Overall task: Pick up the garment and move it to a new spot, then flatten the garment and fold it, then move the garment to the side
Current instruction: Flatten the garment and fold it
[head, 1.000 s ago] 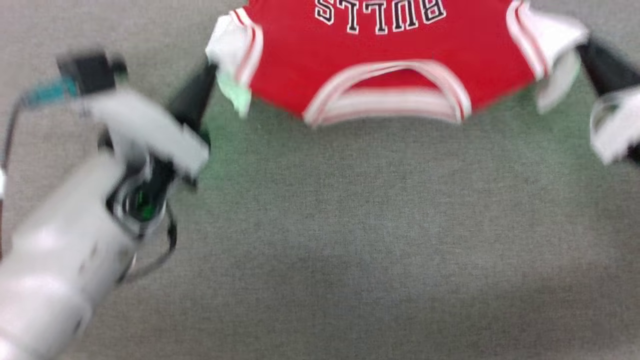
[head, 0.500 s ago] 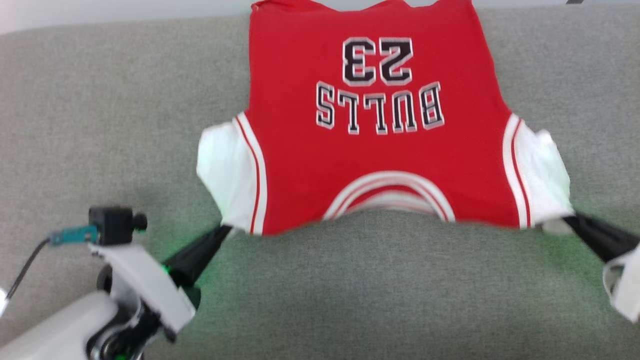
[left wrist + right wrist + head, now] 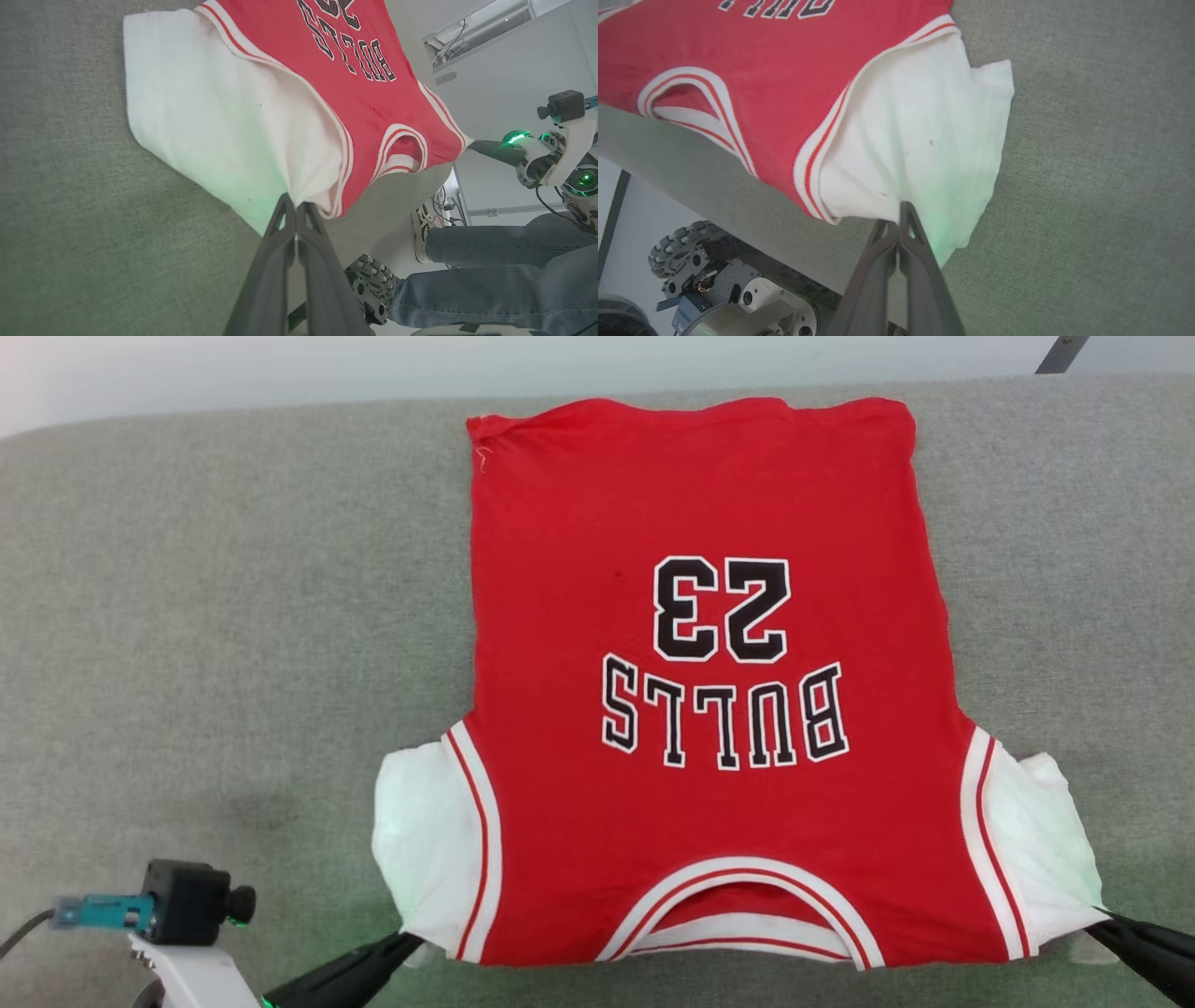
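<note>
Gripping the garment [image 3: 709,709] by its two near corners, the left gripper [image 3: 294,208] and right gripper [image 3: 899,211] are clamped tight, holding it stretched face-up on the grey table [image 3: 233,616], collar by the table's near edge, likely to flatten it.

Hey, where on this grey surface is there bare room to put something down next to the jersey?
Widest bare patch: the grey surface left of the jersey, between the far edge and the left claw. A narrower strip lies on the jersey's right, beyond the right claw. Crowded: the near edge, where each claw pinches the jersey.
</note>
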